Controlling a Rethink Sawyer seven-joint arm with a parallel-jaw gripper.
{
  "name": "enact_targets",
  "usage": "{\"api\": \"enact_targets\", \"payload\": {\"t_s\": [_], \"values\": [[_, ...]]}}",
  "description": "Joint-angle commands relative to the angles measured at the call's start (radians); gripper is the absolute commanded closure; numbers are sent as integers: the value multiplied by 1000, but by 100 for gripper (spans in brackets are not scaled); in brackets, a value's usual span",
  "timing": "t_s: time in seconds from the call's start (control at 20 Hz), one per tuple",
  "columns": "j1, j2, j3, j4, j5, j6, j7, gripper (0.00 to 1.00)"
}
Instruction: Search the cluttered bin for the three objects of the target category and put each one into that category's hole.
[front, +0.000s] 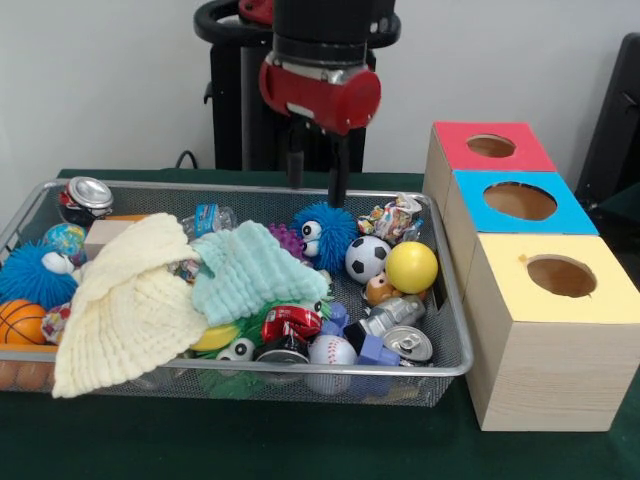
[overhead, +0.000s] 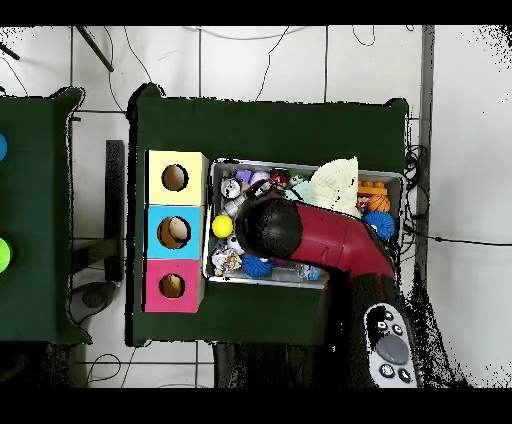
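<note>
Hovering above bin, fingers parted, empty, just over blue spiky ball.

A plain pale wall shows around the dark stand behind the gripper, evenly lit and bare. Beneath the gripper the table is draped in dark green cloth. In the front view, a dark piece of furniture stands at the picture's edge, well off to the side of the gripper; what it is cannot be told. From overhead, the floor is pale with thin dark seams, and black cables trail across it beyond the table's far side. A second green-covered table stands apart, past the side of the first.
</note>
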Motion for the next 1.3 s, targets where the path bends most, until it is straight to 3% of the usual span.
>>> {"api": "enact_targets", "payload": {"t_s": [0.05,0.5,0.85,1.3], "values": [[28,167,34,84,-27,-179,136,0],[48,205,7,144,-36,-258,100,0],[131,164,-76,242,26,-229,192,0],[202,235,-105,257,77,-345,243,0]]}}
